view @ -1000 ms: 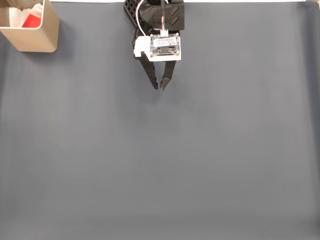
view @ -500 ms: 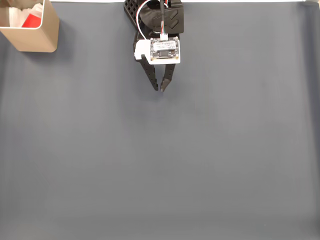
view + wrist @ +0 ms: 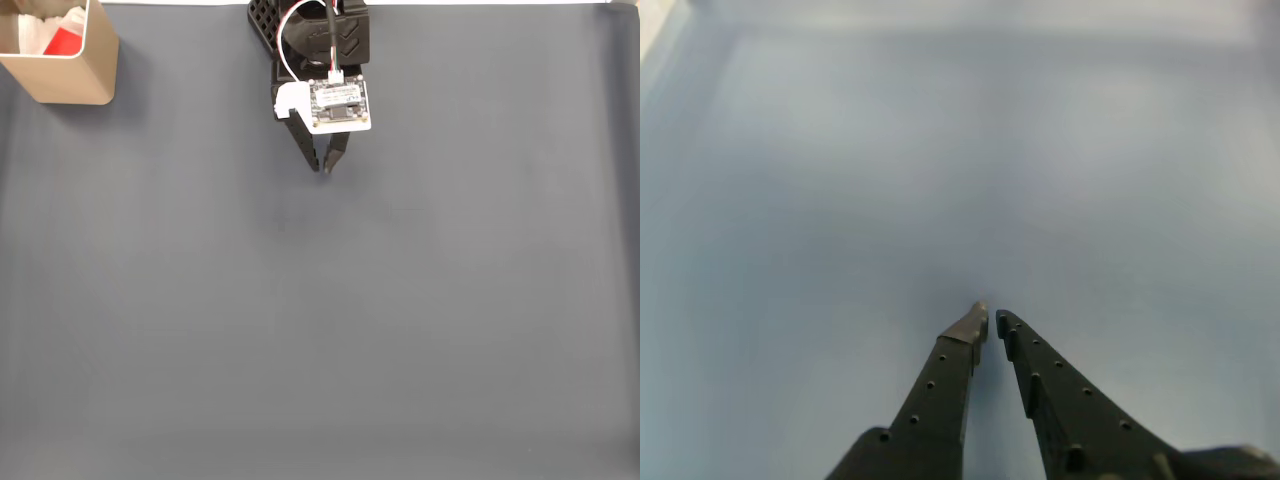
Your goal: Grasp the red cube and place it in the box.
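Dark grey matting covers the worktop (image 3: 400, 330) from edge to edge in the fixed view, with a thin pale strip seen along the top border. Near the top centre of that view the hand (image 3: 325, 167) is held above the mat, its two black fingers converging to a point so that the tips are almost touching; nothing is gripped between them. In the wrist view the hand (image 3: 988, 318) is seen from behind, the fingers (image 3: 940, 390) rising from the bottom edge and narrowing to a slim gap at the tips, with blurred bluish-grey matting spread beyond them. Just behind the fingers in the fixed view a small white board (image 3: 340, 104) is mounted on the wrist, and red and white wires (image 3: 305, 25) are looped from it up to the black arm (image 3: 335, 35), which enters from the top edge. Well apart from the hand, in the top left corner of the fixed view, the box (image 3: 70, 75) is set on the mat, its tan wall rounded at the corner and its interior tan-brown. Inside it, against the right-hand wall, the red cube (image 3: 64, 41) is seen, partly hidden by the box's front rim and lying beside some crumpled white material (image 3: 35, 35).
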